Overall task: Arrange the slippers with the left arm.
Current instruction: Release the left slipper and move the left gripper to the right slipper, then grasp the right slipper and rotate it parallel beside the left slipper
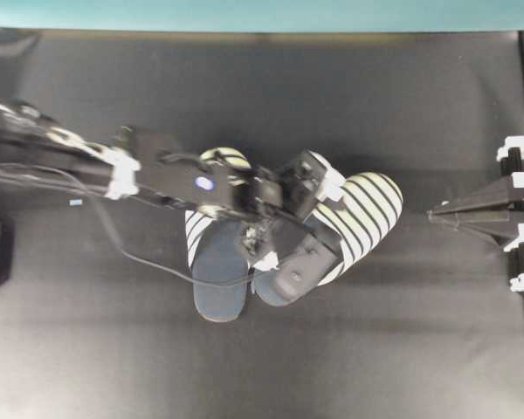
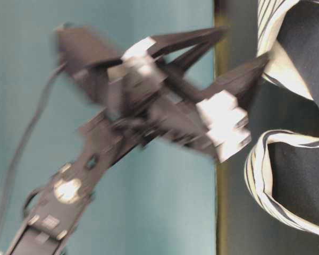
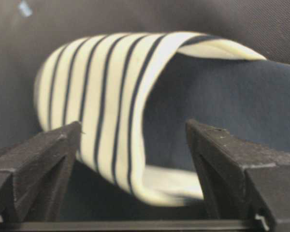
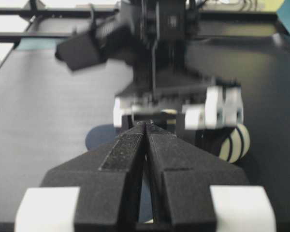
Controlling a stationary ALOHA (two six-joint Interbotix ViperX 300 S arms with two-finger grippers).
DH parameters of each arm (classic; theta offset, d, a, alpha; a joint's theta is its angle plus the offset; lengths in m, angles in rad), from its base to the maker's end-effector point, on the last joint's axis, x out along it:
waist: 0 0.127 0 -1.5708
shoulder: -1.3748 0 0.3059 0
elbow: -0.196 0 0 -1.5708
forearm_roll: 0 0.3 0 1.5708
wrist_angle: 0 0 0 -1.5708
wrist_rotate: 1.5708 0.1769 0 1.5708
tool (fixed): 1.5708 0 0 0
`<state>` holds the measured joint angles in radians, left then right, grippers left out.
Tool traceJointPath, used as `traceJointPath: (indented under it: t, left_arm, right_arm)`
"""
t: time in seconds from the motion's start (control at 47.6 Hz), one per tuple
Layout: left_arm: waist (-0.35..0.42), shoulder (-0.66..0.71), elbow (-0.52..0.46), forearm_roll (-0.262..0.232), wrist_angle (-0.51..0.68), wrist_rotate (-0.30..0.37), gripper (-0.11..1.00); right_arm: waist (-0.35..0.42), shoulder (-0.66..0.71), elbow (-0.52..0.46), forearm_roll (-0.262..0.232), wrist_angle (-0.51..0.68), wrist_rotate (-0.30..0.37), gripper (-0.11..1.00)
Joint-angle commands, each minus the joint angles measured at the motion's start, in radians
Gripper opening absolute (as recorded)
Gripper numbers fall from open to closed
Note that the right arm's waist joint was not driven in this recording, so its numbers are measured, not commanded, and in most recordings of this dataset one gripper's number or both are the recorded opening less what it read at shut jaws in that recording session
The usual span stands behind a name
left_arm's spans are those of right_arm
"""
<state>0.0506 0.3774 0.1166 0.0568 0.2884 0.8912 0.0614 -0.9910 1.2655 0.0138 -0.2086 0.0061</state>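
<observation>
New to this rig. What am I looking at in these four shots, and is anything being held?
Two black robot arms work over a dark table. One picture looks straight down, one is taken from table level, and one comes from a camera on each wrist. Two backless slippers with striped white, pale-yellow and black toe covers and navy insoles lie side by side, the left slipper and the right slipper. The left gripper hangs open over the right one, holding nothing. The right gripper sits shut at the table's edge, empty.

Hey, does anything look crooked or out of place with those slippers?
Yes. The right slipper lies askew, its toe swung out to the right, while the left slipper points straight up the view. Heels touch; toes splay apart.
</observation>
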Motion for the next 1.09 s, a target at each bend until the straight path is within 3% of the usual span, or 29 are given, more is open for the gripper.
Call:
traceJointPath:
  t: [0.0,0.21,0.294,0.336,0.546,0.588,0.651,0.819,1.071]
  left_arm:
    - [-0.002,0.041,-0.057,0.003,-0.011,0.012,0.84]
    - [-0.002,0.107,-0.127,0.002,-0.003,0.003,0.81]
    - [-0.005,0.109,-0.132,0.002,0.002,-0.006,0.74]
    - [-0.009,0.107,-0.129,0.002,0.006,-0.012,0.67]
    - [-0.015,0.104,-0.141,0.003,0.095,-0.046,0.08]
    - [-0.017,0.1,-0.149,0.002,0.11,-0.052,0.02]
    - [-0.015,0.086,-0.17,0.002,0.133,-0.075,0.01]
    - [-0.005,0.043,-0.247,0.002,0.186,-0.221,0.01]
    - [0.052,-0.029,-0.345,0.002,0.431,-0.591,0.01]
  right_arm:
    - [0.0,0.005,-0.003,0.002,-0.012,0.008,0.0]
    - [0.0,0.003,0.002,0.002,-0.014,0.008,0.0]
    - [0.0,0.0,0.003,0.002,-0.014,0.008,0.0]
    - [0.0,0.0,0.005,0.002,-0.014,0.008,0.0]
    - [0.0,-0.006,0.008,0.002,-0.014,0.008,0.0]
    - [0.0,-0.008,0.008,0.002,-0.014,0.008,0.0]
    - [0.0,-0.011,0.008,0.002,-0.014,0.008,0.0]
    - [0.0,-0.018,0.012,0.002,-0.014,0.008,0.0]
    - [0.0,-0.035,0.018,0.002,-0.009,0.008,0.0]
